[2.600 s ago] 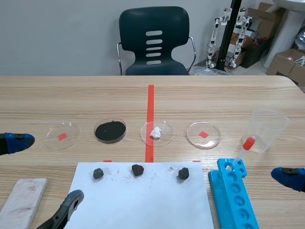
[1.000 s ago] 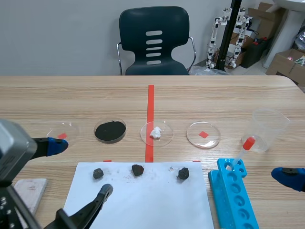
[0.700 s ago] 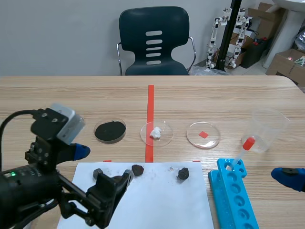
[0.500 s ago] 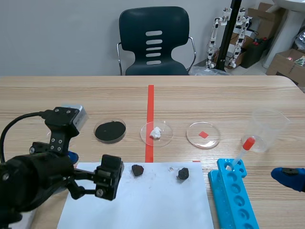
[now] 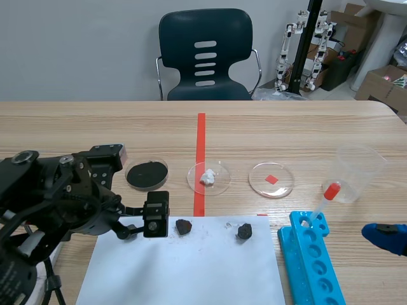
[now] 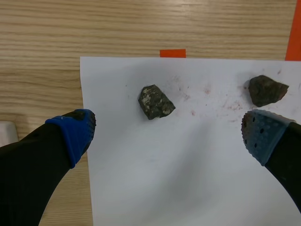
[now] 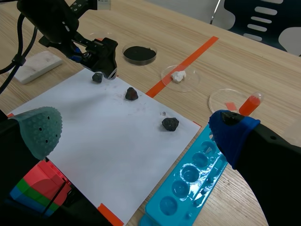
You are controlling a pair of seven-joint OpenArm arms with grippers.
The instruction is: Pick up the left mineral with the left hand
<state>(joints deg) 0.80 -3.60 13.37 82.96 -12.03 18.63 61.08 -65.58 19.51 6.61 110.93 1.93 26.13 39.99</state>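
The left gripper (image 6: 168, 132) is held wide open over the paper (image 6: 188, 179), the left mineral (image 6: 155, 101) framed between its fingers, untouched.

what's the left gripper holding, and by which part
Nothing: the left gripper is open, and the left mineral lies untouched on the paper ahead of it.

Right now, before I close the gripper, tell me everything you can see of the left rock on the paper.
The left rock is a small angular lump, dark grey with pale flecks, and looks like rough stone. It lies on the white paper near one of its corners, well apart from the next rock. Only the paper touches it. It sits just ahead of the left gripper, roughly midway between the open fingers, which have not closed on it.
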